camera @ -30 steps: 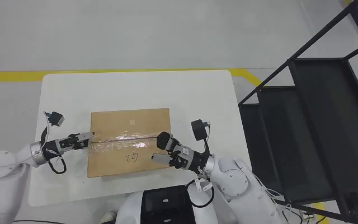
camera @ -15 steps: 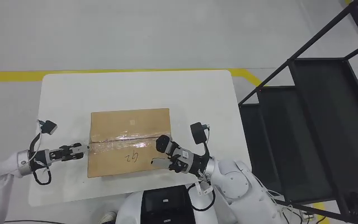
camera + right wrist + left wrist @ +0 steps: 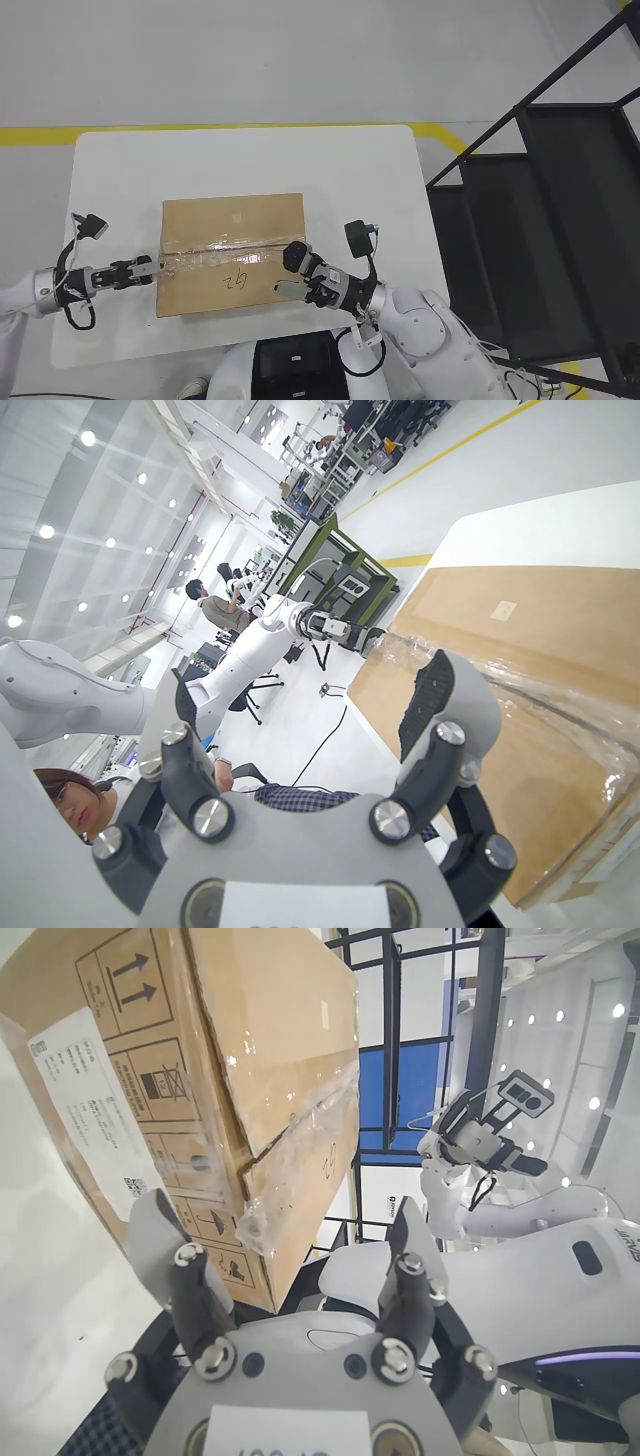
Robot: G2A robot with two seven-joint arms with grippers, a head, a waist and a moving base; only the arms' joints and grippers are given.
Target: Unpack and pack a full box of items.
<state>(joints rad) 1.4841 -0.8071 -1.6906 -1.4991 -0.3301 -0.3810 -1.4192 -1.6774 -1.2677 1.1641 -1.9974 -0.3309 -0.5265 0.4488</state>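
On a white table (image 3: pixel 250 160) amid grey floor (image 3: pixel 300 60), left claw (image 3: pixel 151 268) and right claw (image 3: pixel 290 272), both apart, flank the box (image 3: pixel 232 225).

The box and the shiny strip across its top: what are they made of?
The box looks like brown cardboard, matte, with folded flaps and printed handling symbols on its side. The strip looks like clear plastic packing tape, glossy and wrinkled, catching the light along the seam.
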